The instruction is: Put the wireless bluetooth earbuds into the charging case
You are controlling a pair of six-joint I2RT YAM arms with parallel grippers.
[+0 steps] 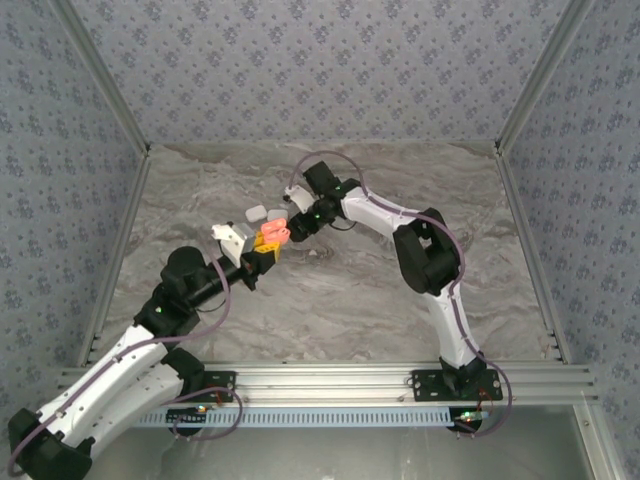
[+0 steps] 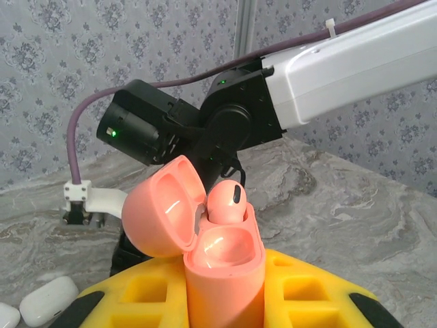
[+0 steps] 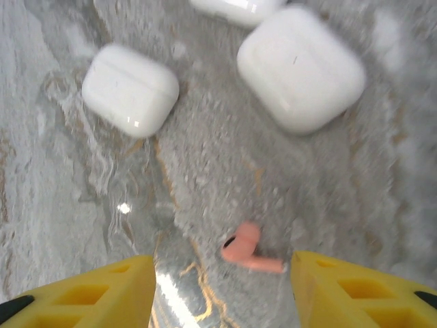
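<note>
Holds salmon-pink plastic charging case [image 2: 222,256] clenched in left hand [image 2: 225,301], lid back for loading; straddles loose pink stemmed earbud [image 3: 249,251] near that case with released right hand [image 3: 222,263], likely for pickup.

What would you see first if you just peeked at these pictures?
The bright pink charging case jumps out: open, lid tipped back, clamped in the left gripper with one pink earbud sitting inside. Next, a second pink earbud lies on the grey marbled table between the open yellow fingers of the right gripper, with white cases beyond.
</note>
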